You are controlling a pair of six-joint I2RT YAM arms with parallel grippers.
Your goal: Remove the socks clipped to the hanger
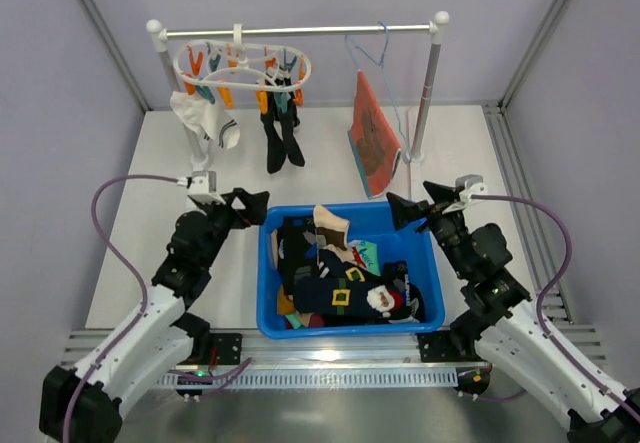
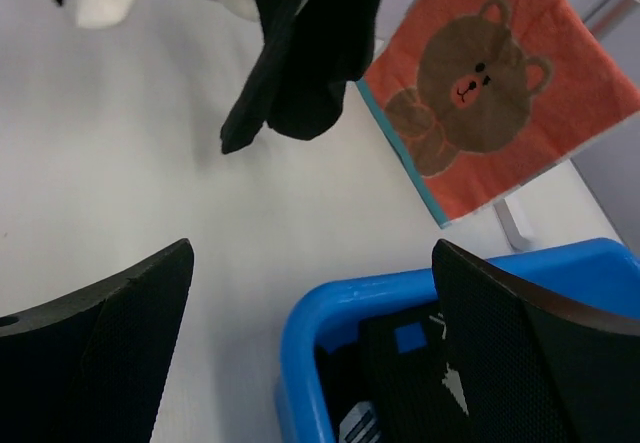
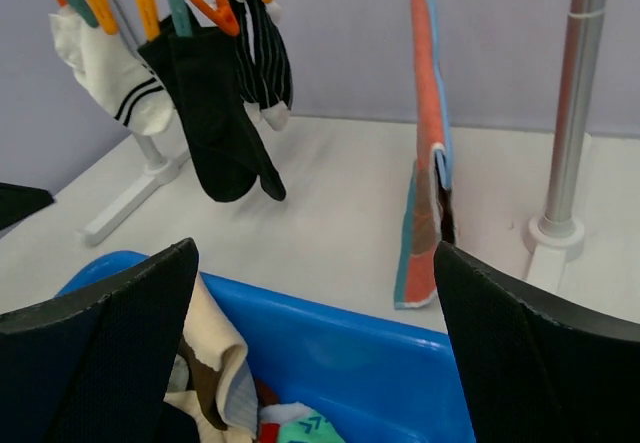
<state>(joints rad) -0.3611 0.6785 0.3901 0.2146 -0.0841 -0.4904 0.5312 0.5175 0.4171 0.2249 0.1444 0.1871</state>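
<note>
Well, both grippers are wide open and hold nothing. The left gripper (image 2: 312,258) hangs by the far left corner of the blue bin (image 1: 266,293). Its two black fingers (image 2: 110,348) are spread far apart and touch nothing. The right gripper (image 3: 315,253) hangs by the far right corner of the bin, and its fingers are spread just as wide in the air.

The bin sits on the white table (image 1: 320,163) between the two arms. It is full of mixed clothes. A dark blue piece with yellow squares (image 1: 342,293) lies on top, a tan piece (image 1: 330,225) sticks up at the far side, and there are more small bits I cannot tell apart.

Far back on the left, the white ring hanger (image 1: 305,63) hooks on a silver rail (image 1: 330,30). Orange and teal pegs (image 1: 226,96) dangle from it. A white sock (image 1: 205,118) with dark stripes is clipped at its left. Black socks (image 1: 282,138) are clipped near the middle and hang down well above the table. To the right hangs an orange cloth (image 1: 375,138) with a brown bear.
</note>
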